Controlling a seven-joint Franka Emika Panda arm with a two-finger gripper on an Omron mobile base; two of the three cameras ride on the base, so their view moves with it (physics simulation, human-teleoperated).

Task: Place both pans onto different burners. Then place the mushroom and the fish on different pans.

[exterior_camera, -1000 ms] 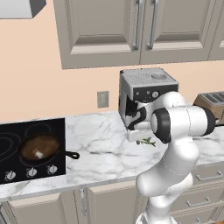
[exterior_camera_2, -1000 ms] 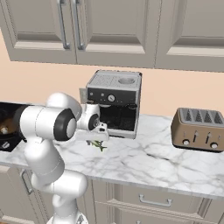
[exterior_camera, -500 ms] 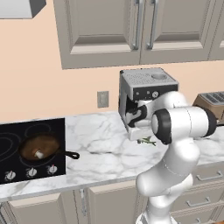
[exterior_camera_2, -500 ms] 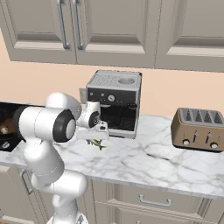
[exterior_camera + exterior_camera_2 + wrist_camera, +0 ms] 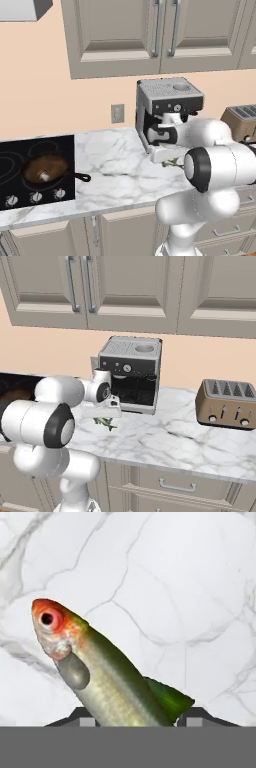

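One fish [image 5: 102, 671] sits clamped in my pincer [image 5: 135, 721], lifted above the marble desk [image 5: 190, 438] before the coffee machine [image 5: 131, 372]. My brown pan [image 5: 46, 168], holding the mushroom [image 5: 44, 176], rests on a burner [image 5: 20, 165].

A kitchen; marble counter [image 5: 190, 441], cooktop [image 5: 20, 155], toaster [image 5: 225, 403], cabinets [image 5: 125, 286].

fish [image 5: 107, 677] tail probably behind jaws
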